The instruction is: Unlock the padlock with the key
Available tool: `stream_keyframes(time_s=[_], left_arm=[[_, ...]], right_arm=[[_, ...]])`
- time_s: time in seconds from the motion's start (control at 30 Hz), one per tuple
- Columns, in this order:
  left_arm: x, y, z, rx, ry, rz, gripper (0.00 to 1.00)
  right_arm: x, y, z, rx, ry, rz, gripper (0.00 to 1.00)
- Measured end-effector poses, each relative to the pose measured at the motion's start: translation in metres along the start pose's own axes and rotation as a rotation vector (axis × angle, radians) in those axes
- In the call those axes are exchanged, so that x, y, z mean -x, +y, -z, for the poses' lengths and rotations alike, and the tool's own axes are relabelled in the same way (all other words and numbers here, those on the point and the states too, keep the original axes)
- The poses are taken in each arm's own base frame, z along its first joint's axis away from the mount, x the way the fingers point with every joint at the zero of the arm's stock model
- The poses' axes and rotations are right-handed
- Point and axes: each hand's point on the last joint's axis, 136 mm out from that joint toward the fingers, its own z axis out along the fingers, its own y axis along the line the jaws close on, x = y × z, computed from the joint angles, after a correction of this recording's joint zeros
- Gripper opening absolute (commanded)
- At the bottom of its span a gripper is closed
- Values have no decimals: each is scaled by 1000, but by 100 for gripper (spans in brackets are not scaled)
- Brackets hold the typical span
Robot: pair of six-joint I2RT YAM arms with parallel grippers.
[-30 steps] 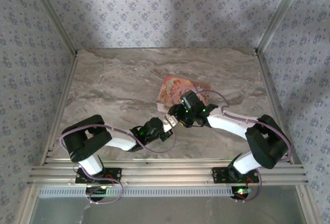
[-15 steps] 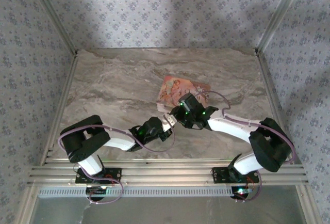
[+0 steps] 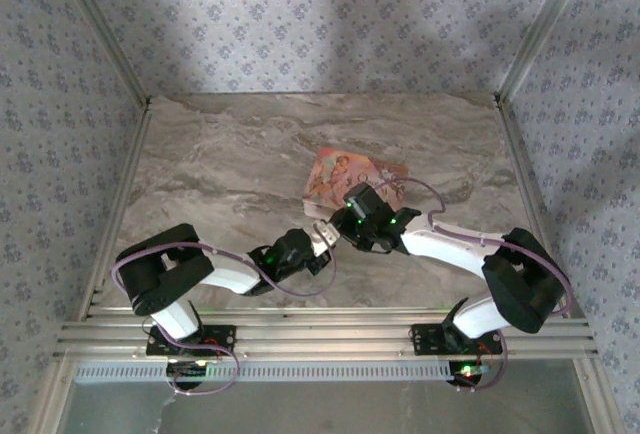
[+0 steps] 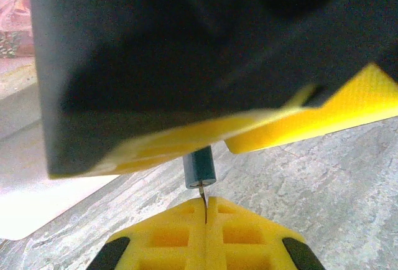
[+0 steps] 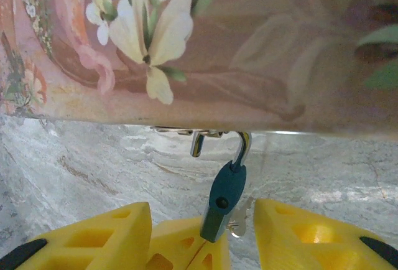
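Since the padlock hangs free by its shackle under the edge of the pink box, we expect it to swing and twist under any torque: small, rigid, light. Left gripper is pinched closed on the key, whose tip sits at the lock's underside. Right gripper is spread wide on either side of the lock body. We'd clamp its flat faces first. The key is thin, likely bends and slips.
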Motion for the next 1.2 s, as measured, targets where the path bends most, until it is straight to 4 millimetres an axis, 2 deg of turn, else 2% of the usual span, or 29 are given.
stream_keyframes(time_s=[0.3,0.57,0.83,1.07,1.13,1.2], left_arm=[[5,-4,3,-8,-40,7,0],[10,-10,4,-21,-61,4,0],[8,-14,5,-20,-55,-5,0],[10,-17,5,-21,-59,-8,0],[11,-18,5,-23,-62,-7,19],[12,-17,5,-15,-60,7,29]], right_arm=[[0,0,0,0,1,-4,31],[-1,-9,-2,-18,4,-11,34],[-2,-11,-1,-22,5,-19,0],[-3,-13,5,-26,2,-11,0],[-2,-14,6,-27,1,-2,0],[-1,-16,7,-35,0,19,0]])
